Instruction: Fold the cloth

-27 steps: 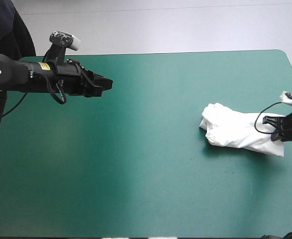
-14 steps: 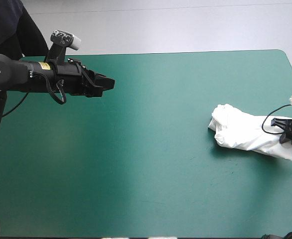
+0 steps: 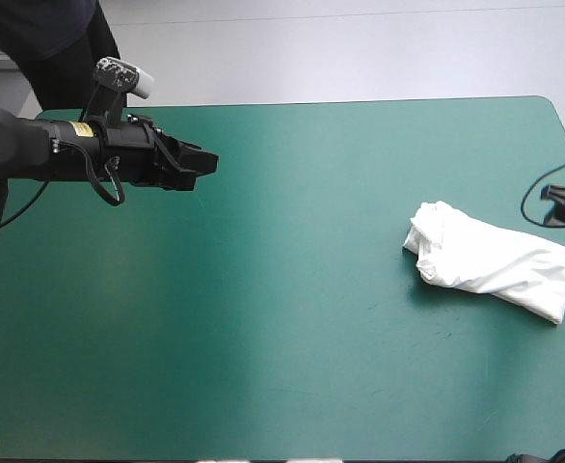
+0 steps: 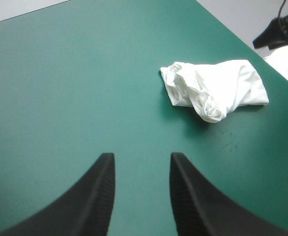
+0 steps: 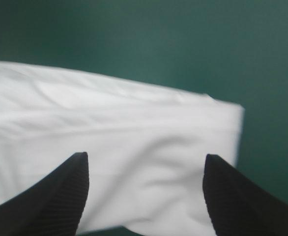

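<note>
Left pincer [image 3: 203, 166], two broad black curved fingers: it hangs at the upper left of the high frame, above the teal-green table cover [image 3: 292, 328]. In my left wrist view the fingers [image 4: 104, 187] are spread, with bare cover in the gap between them. Nothing is held.

White short-sleeved fabric T-shirt [image 3: 485, 260]: it lies on the cover at the right of the high frame, about mid-height, near the table's right edge. It is a crumpled, loosely folded bundle. The bunched end points toward the table's centre and the flatter, broader end toward the right edge. It is well ahead of my left pincer and well apart from it.

Right pincer [image 5: 145, 156]: the fingers are spread wide and pinch nothing. White fabric fills the field ahead of and between them. In the high frame this pincer sits at the right edge, near the T-shirt, with a strip of cover showing between the two.
</note>
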Controlling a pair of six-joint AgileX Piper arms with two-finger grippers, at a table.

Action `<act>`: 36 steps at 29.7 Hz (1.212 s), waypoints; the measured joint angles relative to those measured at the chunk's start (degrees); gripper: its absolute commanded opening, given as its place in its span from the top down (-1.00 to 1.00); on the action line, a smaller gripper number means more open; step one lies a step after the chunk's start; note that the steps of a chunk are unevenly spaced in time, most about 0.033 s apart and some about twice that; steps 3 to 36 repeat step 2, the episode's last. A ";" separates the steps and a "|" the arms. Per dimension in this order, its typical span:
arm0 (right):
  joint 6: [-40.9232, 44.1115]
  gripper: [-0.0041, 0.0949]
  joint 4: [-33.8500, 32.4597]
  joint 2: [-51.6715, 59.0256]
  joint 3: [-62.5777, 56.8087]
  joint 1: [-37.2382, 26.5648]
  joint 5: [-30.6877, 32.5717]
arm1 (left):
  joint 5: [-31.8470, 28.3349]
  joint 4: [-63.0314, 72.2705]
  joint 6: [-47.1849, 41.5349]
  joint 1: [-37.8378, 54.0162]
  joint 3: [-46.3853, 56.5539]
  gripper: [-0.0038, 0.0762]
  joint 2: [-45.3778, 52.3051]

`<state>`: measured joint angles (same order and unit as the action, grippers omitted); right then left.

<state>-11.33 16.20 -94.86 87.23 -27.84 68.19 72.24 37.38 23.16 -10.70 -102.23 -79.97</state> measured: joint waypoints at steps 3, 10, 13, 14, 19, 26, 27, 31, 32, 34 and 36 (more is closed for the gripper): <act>-1.63 -0.35 9.25 0.00 4.91 -0.07 0.67 | 0.00 -0.68 0.00 0.00 0.00 0.21 0.26; -1.63 -0.35 9.25 0.00 4.91 -0.07 0.67 | 0.00 -0.68 0.00 0.00 0.00 0.21 0.26; -1.63 -0.35 9.25 0.00 4.91 -0.07 0.67 | 0.00 -0.68 0.00 0.00 0.00 0.21 0.26; -1.63 -0.35 9.25 0.00 4.91 -0.07 0.67 | 0.00 -0.68 0.00 0.00 0.00 0.21 0.26; -1.63 -0.35 9.25 0.00 4.91 -0.07 0.67 | 0.00 -0.68 0.00 0.00 0.00 0.21 0.26; -1.63 -0.35 9.25 0.00 4.91 -0.07 0.67 | 0.00 -0.68 0.00 0.00 0.00 0.21 0.26; -1.63 -0.35 9.25 0.00 4.91 -0.07 0.67 | 0.00 -0.68 0.00 0.00 0.00 0.21 0.26; -1.63 -0.35 9.25 0.00 4.91 -0.07 0.67 | 0.00 -0.68 0.00 0.00 0.00 0.21 0.26; -1.63 -0.35 9.25 0.00 4.91 -0.07 0.67 | 0.00 -0.68 0.00 0.00 0.00 0.21 0.26; -1.63 -0.35 9.25 0.00 4.91 -0.07 0.67 | 0.00 -0.68 0.00 0.00 0.00 0.21 0.26; -1.63 -0.35 9.25 0.00 4.91 -0.07 0.67 | 0.00 -0.68 0.00 0.00 0.00 0.21 0.26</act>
